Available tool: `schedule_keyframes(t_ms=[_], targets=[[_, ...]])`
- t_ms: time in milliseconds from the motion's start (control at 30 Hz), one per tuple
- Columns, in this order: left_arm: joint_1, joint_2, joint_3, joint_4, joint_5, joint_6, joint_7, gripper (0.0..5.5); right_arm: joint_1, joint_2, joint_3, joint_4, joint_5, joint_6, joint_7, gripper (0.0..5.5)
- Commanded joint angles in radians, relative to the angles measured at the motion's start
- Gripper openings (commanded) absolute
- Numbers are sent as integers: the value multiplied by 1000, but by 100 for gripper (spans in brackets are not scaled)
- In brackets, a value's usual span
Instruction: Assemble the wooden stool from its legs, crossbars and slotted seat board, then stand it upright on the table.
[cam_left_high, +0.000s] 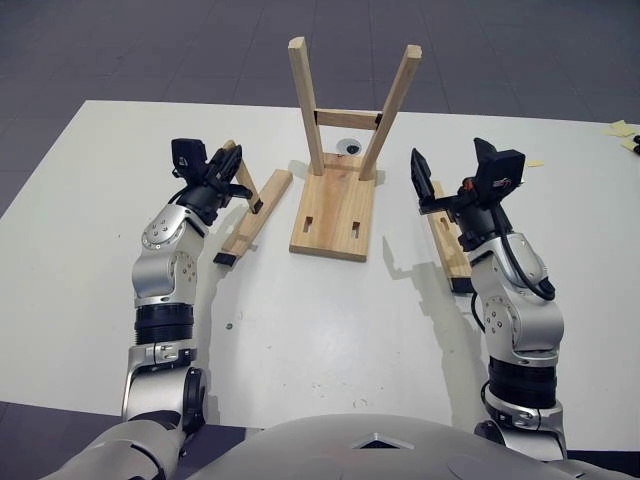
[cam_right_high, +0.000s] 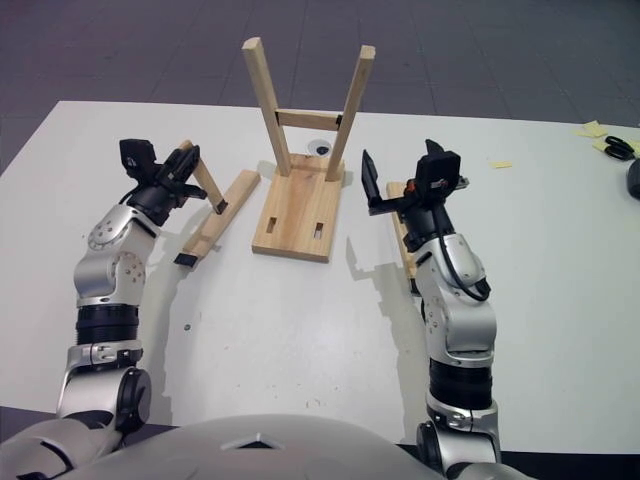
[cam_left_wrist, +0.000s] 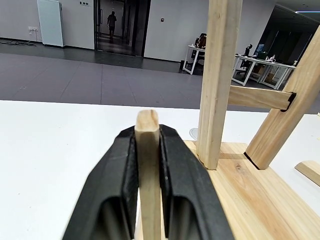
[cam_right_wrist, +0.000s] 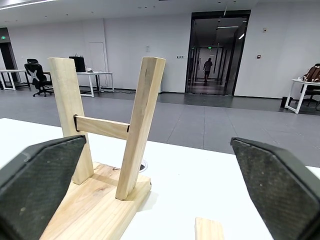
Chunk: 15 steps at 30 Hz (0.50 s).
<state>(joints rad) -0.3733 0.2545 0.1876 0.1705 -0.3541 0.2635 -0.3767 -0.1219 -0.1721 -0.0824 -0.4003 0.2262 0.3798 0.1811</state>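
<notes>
The slotted seat board (cam_left_high: 330, 218) lies flat at the table's middle. Two legs (cam_left_high: 307, 105) (cam_left_high: 392, 108) stand upright in it, joined by a crossbar (cam_left_high: 347, 119). To its left my left gripper (cam_left_high: 226, 172) is shut on a thin wooden crossbar (cam_left_high: 245, 182), whose lower end touches a leg (cam_left_high: 258, 215) lying on the table. In the left wrist view the black fingers (cam_left_wrist: 120, 180) clamp this crossbar (cam_left_wrist: 149, 170). On the board's right my right gripper (cam_left_high: 452, 172) hangs open above another lying leg (cam_left_high: 448, 245); its pads (cam_right_wrist: 42, 182) stand wide apart.
A round cable hole (cam_left_high: 348, 147) sits in the white table (cam_left_high: 120, 170) behind the board. Yellow sticky notes (cam_left_high: 620, 128) and scissors (cam_right_high: 618, 148) lie at the far right edge. Bare tabletop stretches in front of the board.
</notes>
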Motion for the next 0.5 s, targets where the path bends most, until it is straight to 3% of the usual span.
schedule_keyframes(t_ms=[33,500], targets=[[16,-14,-18,54,30,-30,4,41,-14,-4,4,3,0,2,2,540],[-35,-3,-36,110,42,-85,-1,41,-13,-2,14,-5,1,6,3,540]])
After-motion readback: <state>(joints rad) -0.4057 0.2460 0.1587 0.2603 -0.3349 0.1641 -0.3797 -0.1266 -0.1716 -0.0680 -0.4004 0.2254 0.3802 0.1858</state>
